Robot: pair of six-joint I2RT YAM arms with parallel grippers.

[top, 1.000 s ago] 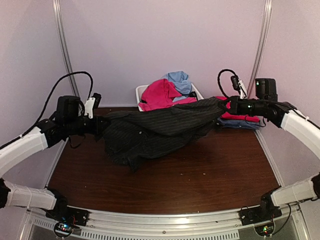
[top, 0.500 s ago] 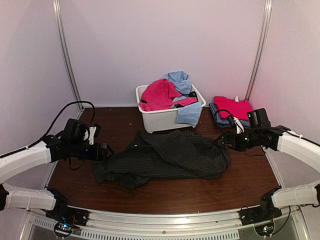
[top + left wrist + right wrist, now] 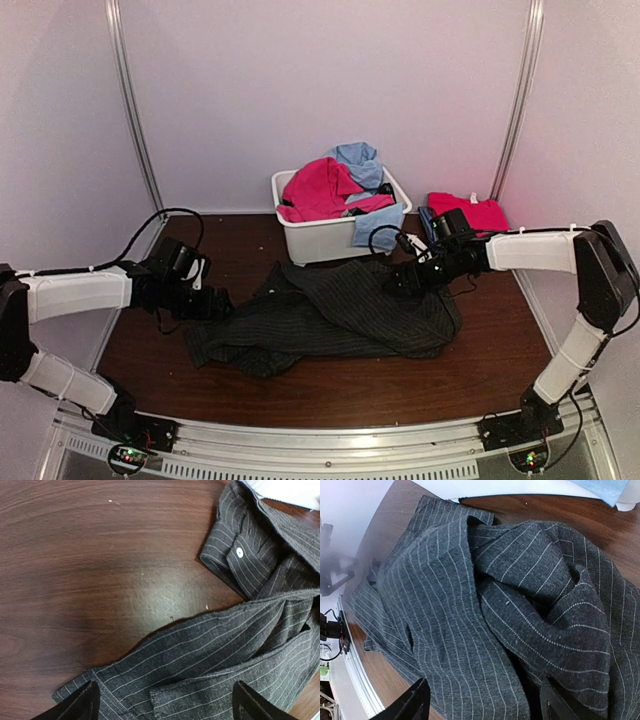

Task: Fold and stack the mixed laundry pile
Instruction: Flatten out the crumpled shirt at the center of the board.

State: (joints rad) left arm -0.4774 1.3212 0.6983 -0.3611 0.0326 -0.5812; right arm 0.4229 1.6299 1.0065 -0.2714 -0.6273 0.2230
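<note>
A black pinstriped garment (image 3: 330, 320) lies crumpled on the brown table (image 3: 330, 385). My left gripper (image 3: 215, 305) hovers at its left edge, open; in the left wrist view its fingertips (image 3: 75, 707) stand wide over the striped cloth (image 3: 225, 650), holding nothing. My right gripper (image 3: 395, 280) is over the garment's upper right part, open, its jaws spread above the bunched folds (image 3: 485, 605). More of the laundry pile, pink-red cloth (image 3: 320, 190) and light blue cloth (image 3: 358, 160), fills the white tub (image 3: 330, 243).
A light blue piece (image 3: 378, 226) hangs over the tub's front rim. A folded pink-red garment (image 3: 470, 212) lies on a blue one at the back right corner. Pale lavender walls close in the table on three sides.
A second ago both grippers held the pinstriped garment stretched in the air. They lowered it, let go and opened. The right arm has since reached leftward over the cloth.
</note>
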